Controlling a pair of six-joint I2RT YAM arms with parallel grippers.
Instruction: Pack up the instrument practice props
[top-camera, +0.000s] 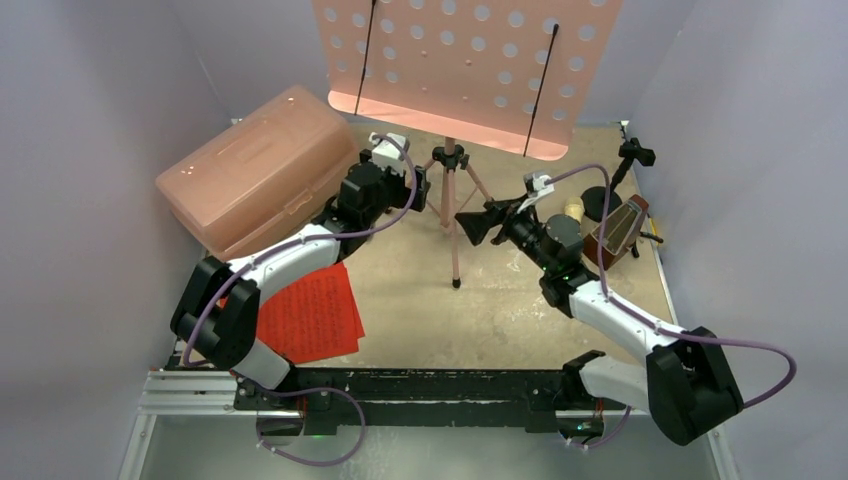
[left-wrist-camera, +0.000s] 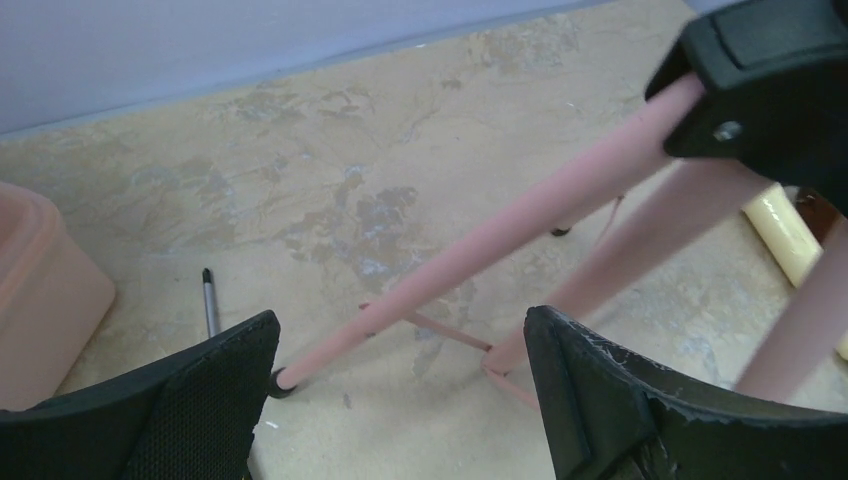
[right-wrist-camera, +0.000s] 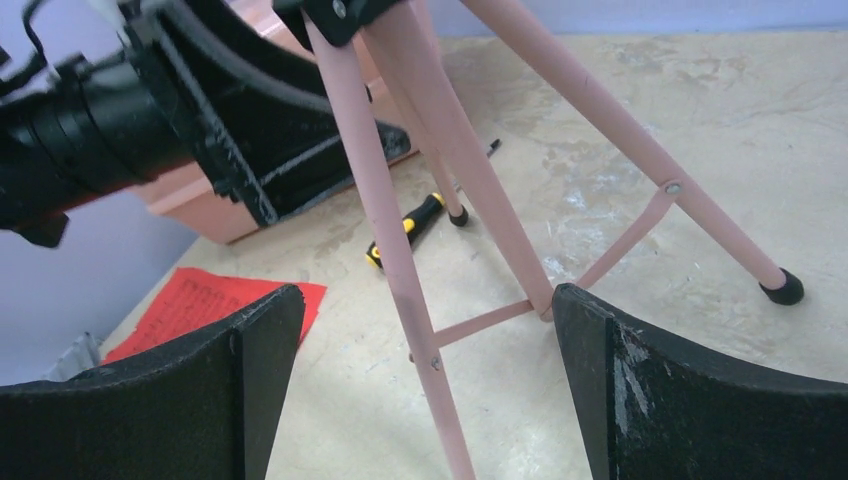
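Note:
The pink music stand's perforated desk (top-camera: 465, 70) stands at the back centre on its tripod (top-camera: 452, 200). My left gripper (top-camera: 425, 187) is open just left of the tripod hub; its legs (left-wrist-camera: 480, 250) run between my spread fingers, untouched. My right gripper (top-camera: 466, 226) is open just right of the centre pole, with a stand leg (right-wrist-camera: 390, 220) between its fingers. The red sheet-music pages (top-camera: 310, 315) lie flat at the front left, also in the right wrist view (right-wrist-camera: 200, 300). The brown metronome (top-camera: 618, 230) and cream microphone (top-camera: 573, 210) sit at the right; the microphone also shows in the left wrist view (left-wrist-camera: 785, 230).
A large translucent pink lidded box (top-camera: 255, 180) lies at the back left, under my left arm. A yellow-and-black screwdriver (right-wrist-camera: 405, 228) lies on the table near the box and the stand's feet. A small black mount (top-camera: 632, 155) stands by the right wall.

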